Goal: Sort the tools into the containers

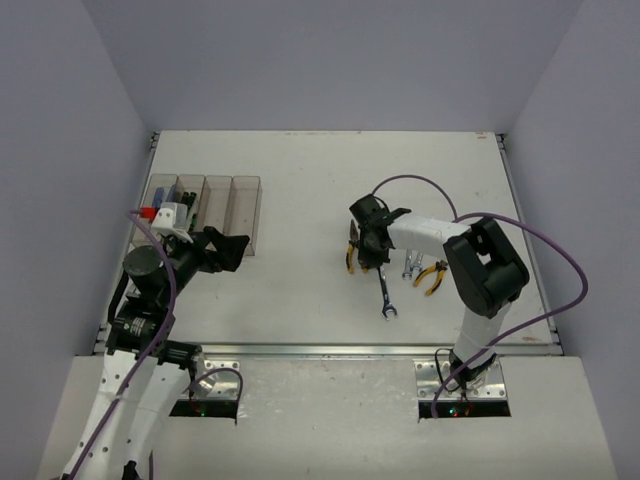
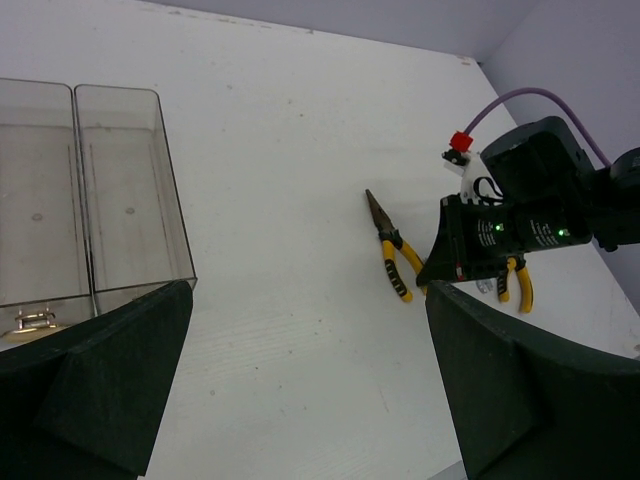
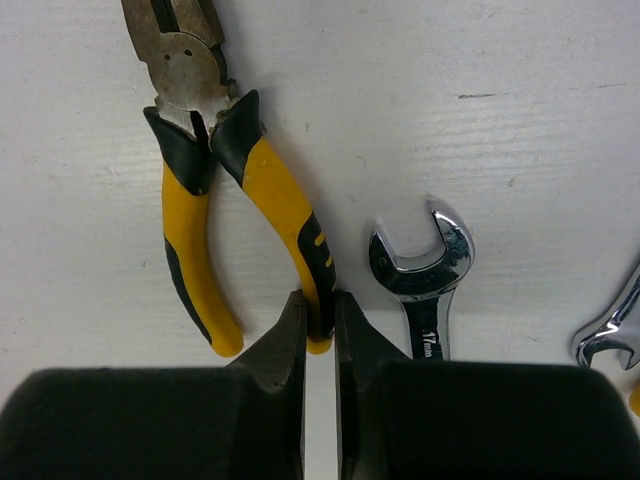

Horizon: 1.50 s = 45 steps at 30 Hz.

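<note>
Pliers (image 3: pixel 270 190) with yellow handles lie right of the table's middle, and the right gripper (image 3: pixel 318 310) pinches the tip of one handle. Just beside it lies a wrench (image 3: pixel 425 272), with a second wrench (image 3: pixel 618 318) farther right; a third seems to lie against that one, though the arm half hides it. Another pliers (image 1: pixel 433 277) lies nearer the right edge. The left gripper (image 2: pixel 308 300), spread wide, hovers beside four bins (image 1: pixel 258 215) along the left edge.

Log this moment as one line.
left gripper: open, empty, near bins | right gripper: shut on one pliers handle | wrench: beside pliers, untouched
</note>
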### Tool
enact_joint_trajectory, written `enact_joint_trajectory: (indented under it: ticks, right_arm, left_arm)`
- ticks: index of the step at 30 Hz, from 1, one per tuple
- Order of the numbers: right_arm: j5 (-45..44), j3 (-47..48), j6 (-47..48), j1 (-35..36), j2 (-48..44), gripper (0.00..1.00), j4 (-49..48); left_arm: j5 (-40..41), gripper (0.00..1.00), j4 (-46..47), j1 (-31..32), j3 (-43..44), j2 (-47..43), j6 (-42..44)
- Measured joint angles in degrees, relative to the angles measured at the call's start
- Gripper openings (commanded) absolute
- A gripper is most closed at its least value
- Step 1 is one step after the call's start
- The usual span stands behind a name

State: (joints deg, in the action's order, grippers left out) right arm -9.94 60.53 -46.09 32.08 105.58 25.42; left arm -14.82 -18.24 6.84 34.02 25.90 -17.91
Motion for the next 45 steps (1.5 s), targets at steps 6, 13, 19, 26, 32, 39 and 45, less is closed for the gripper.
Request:
enact_joint_trajectory:
  ticks: [6,13,19,26,32,39,45]
  right_arm:
    - [2.8,-5.1,1.2,0.0,-6.0,0.0,-3.6]
    - [8.1,-6.9,2.7,0.0,-16.3,0.0,-6.4]
    - [10.3,-6.9,3.2,0.0,-16.9,0.0,-7.3]
    - [11.7,-7.4,4.5,0.0,-14.4,0.0,-7.8]
    - [12.2,-9.8,5.3,0.2,-14.2,0.0,-8.9]
    - [9.7,-10.0,9.3,3.0,-8.5,0.11,-8.5]
    - [7.2,-6.0,11.8,3.8,-3.9,0.31,-7.0]
  left_arm:
    - [-3.0,1.0,0.7,0.4,-0.3,2.0,-3.4]
    - [-9.4,1.0,13.3,0.8,-12.6,3.4,-14.3]
    - [-10.3,1.0,18.8,4.6,-17.2,7.6,-20.2]
    - [-7.7,1.0,19.3,7.4,-16.2,5.4,-20.7]
    - [-5.0,1.0,17.2,7.4,-13.4,3.6,-19.4]
    - [-0.9,1.0,7.7,7.4,-5.7,1.2,-14.9]
    - [3.3,1.0,0.6,7.4,3.0,0.1,-9.8]
